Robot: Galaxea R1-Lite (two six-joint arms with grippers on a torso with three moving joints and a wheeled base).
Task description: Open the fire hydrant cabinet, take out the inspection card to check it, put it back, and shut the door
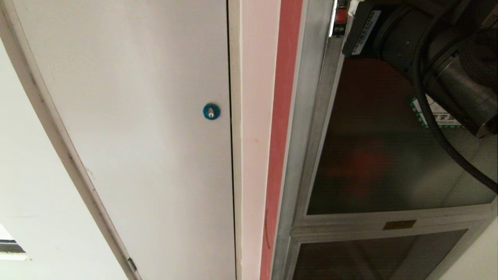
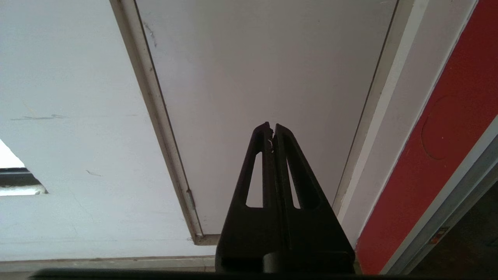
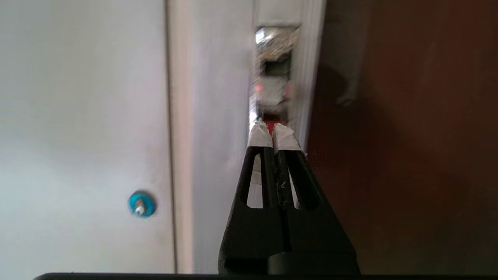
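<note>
Right gripper: the right gripper (image 3: 273, 132) has its white-taped fingertips (image 3: 258, 137) pressed together, holding nothing. It points at the aluminium frame edge of the fire hydrant cabinet (image 1: 307, 116), just below a small red latch (image 3: 272, 121) in a recess; contact with it cannot be told.
Right arm: the right arm (image 1: 428, 42) enters the head view at the upper right, in front of the door (image 1: 381, 163).
Door: the dark tinted glass pane sits flush in its frame, with a green-bordered sticker (image 1: 441, 114) partly hidden behind the arm's cable. A smaller dark lower panel (image 1: 369, 256) lies beneath it.
Inspection card: not visible in any view.
Left gripper: the left gripper (image 2: 272, 126) has its jaws together and empty, facing the white panel (image 2: 264, 70).
White panel: it stands left of the cabinet and carries a blue round lock (image 1: 211, 111).
Red strip: a red strip (image 1: 282, 128) runs between the panel's frame and the cabinet.
</note>
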